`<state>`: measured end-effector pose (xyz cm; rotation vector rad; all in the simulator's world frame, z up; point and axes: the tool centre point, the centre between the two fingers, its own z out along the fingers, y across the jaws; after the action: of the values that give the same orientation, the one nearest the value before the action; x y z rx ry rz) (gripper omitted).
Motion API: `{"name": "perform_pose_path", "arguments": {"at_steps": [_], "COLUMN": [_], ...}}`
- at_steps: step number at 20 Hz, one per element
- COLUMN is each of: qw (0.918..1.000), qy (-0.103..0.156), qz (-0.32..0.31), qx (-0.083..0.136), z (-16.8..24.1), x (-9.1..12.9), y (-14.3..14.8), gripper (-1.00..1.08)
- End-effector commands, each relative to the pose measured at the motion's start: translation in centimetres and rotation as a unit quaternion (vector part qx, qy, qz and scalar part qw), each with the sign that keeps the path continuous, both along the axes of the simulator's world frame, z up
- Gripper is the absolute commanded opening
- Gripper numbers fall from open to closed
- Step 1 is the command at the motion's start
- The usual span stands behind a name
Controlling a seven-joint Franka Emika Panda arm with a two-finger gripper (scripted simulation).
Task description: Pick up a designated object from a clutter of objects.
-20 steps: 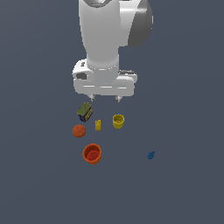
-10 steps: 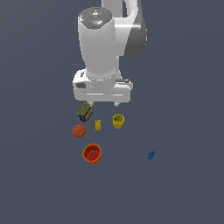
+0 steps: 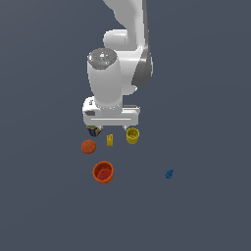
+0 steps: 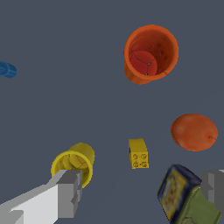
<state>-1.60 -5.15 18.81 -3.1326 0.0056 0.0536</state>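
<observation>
Yellow block point(image 4: 138, 153) shows its studded top only in wrist view, between the spread-open pincer point(image 4: 142, 194) fingers

Exterior view looks down from a distance onto arm and clutter; wrist view looks straight down close, sharing yellow block point(image 3: 110, 140) point(image 4: 138, 153) and cups.

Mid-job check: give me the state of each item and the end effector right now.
yellow studded block: upright, free
yellow cup: upright, looks empty
red-orange cup: upright, empty
orange ball: resting, untouched
olive-blue box: upright
blue piece: lying apart
end effector: open, holding nothing
</observation>
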Motion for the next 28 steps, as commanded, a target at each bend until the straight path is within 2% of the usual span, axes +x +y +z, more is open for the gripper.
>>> {"name": "perform_pose_path", "arguments": {"at_steps": [1,13,20,28], "qw": [1.0000,0.9994,0.9992,0.9992], "qy": [-0.003,-0.015,-0.017,-0.017], "qz": [0.007,0.031,0.036,0.036], "qx": [0.000,-0.002,-0.003,-0.003], "z": [-2.2,-9.8,-11.4,-12.0], "x": [-0.5,-3.4,-4.4,-4.5], "y": [-0.6,-2.7,-3.2,-3.3], "gripper": [1.00,1.00,1.00,1.00]}}
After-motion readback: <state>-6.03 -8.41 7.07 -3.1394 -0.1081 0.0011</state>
